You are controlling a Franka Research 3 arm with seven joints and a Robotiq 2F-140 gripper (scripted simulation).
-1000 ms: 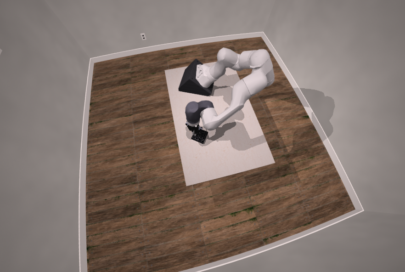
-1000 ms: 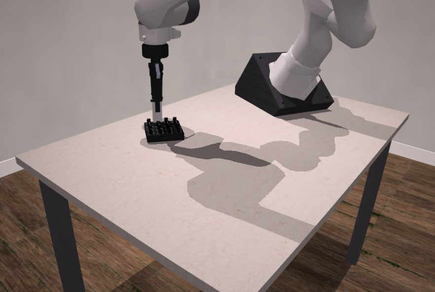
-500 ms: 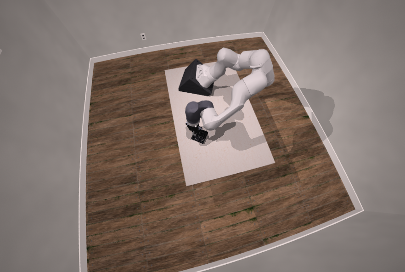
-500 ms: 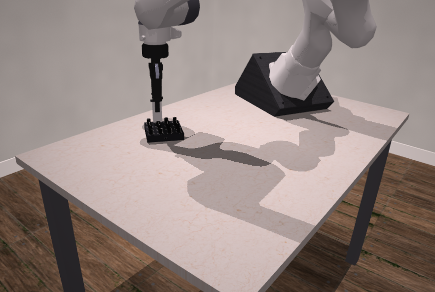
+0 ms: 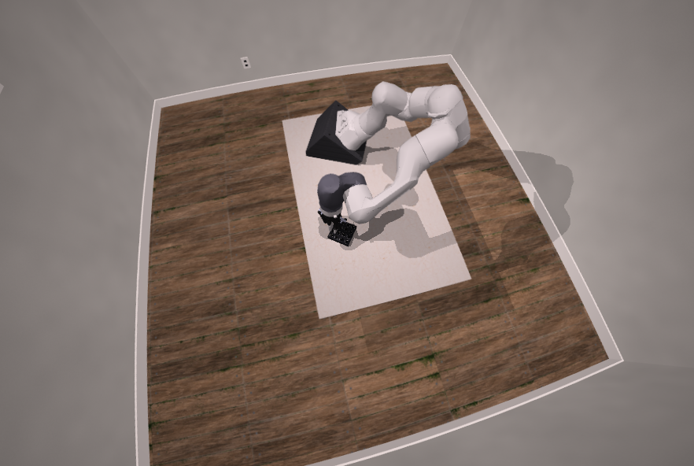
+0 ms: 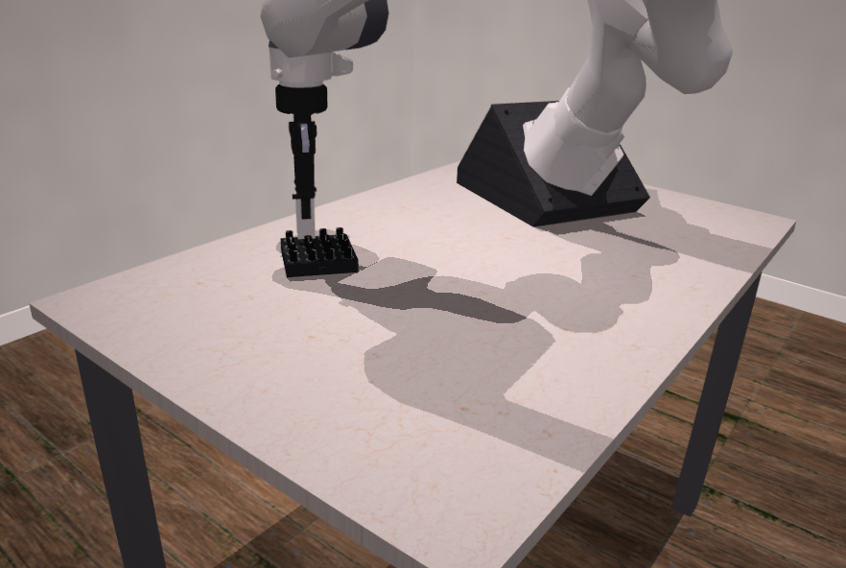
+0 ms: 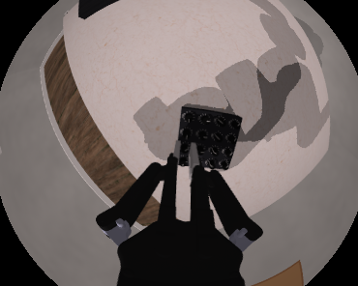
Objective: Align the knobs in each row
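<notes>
The black knob box point(image 5: 341, 233) point(image 6: 303, 269) point(image 7: 194, 127) stands flat on the table, with short dark knobs on top. In the exterior view its near side shows a small mark that looks like the socket point(image 6: 322, 268). My gripper point(image 5: 335, 229) point(image 6: 305, 230) point(image 7: 184, 149) points straight down over the side away from that mark. Its fingers are slightly apart, with a narrow gap at the lower left knobs of the wrist view. The fingers partly hide the knobs there. White lines show on several knobs, but the marks and names are too small to read.
The pale table point(image 5: 381, 280) point(image 6: 250, 374) point(image 7: 134, 58) bears the box near one long edge. The black arm base point(image 5: 326, 137) point(image 6: 505, 167) stands at one end of the table. The arm's shadow falls beside and across the box.
</notes>
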